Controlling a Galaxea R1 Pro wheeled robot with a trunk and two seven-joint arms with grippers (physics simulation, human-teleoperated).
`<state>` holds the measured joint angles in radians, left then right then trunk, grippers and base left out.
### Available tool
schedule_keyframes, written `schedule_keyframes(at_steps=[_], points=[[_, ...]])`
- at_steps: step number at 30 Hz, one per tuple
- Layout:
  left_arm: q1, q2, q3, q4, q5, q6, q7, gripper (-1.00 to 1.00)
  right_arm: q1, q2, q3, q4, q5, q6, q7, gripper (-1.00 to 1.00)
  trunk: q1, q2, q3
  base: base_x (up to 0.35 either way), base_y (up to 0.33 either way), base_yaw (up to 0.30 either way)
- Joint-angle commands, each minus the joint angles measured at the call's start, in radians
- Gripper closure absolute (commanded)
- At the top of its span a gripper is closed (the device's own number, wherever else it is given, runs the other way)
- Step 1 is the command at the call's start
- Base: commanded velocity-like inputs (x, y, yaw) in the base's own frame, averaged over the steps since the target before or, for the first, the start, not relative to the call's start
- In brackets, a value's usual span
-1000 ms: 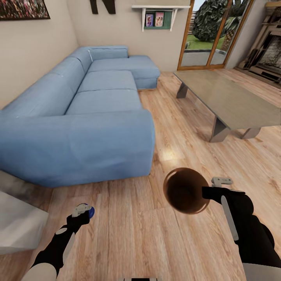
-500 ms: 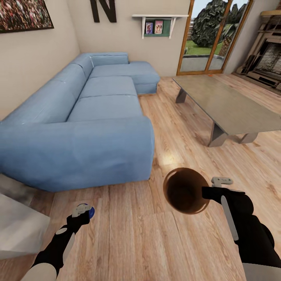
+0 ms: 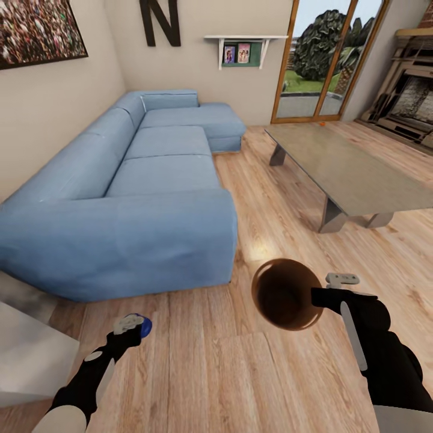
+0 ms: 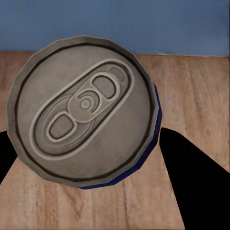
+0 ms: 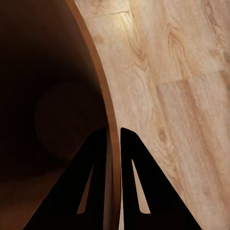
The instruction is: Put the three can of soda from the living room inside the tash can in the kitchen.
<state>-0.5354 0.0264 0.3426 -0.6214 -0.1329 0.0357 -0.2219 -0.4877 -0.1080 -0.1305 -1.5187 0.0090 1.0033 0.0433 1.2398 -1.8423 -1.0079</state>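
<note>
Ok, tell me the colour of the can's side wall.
Dark blue, under a silvery top; the soda can shows best in the left wrist view.

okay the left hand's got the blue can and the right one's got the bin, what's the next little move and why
Probably swing the left gripper across until the blue can is above the trash can, then release. The can is clamped between the left fingers, the right gripper pinches the bin's rim, its dark mouth faces up, and bare floor separates them.
</note>
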Motion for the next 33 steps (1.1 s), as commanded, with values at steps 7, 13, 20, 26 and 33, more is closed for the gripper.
schedule_keyframes(at_steps=[7, 13, 20, 26, 33], points=[[0.0, 0.001, 0.006, 0.0, -0.001, 0.016, -0.094, 1.0, 0.0, 0.001, 0.001, 0.006, -0.009, -0.001, 0.004, 1.0, -0.027, 0.049, 0.033, 0.0, 0.0, 0.0], [0.0, 0.001, 0.007, -0.003, -0.001, 0.059, -0.166, 1.0, 0.0, 0.001, 0.0, 0.034, -0.008, -0.002, 0.004, 1.0, -0.05, 0.091, 0.061, 0.0, 0.0, 0.0], [0.0, 0.001, 0.006, -0.003, 0.001, 0.071, -0.178, 1.0, 0.0, 0.001, 0.0, 0.082, -0.008, -0.004, 0.004, 1.0, -0.077, 0.14, 0.093, 0.0, 0.0, 0.0], [0.0, 0.001, 0.006, -0.003, 0.0, 0.077, -0.245, 1.0, 0.0, 0.001, 0.0, 0.1, -0.008, -0.003, 0.004, 1.0, -0.1, 0.182, 0.121, 0.0, 0.0, 0.0], [0.0, 0.003, 0.008, -0.034, -0.002, 0.161, -0.376, 1.0, 0.001, 0.003, 0.001, 0.108, -0.008, -0.003, 0.004, 1.0, -0.127, 0.231, 0.153, 0.0, 0.0, 0.0]])
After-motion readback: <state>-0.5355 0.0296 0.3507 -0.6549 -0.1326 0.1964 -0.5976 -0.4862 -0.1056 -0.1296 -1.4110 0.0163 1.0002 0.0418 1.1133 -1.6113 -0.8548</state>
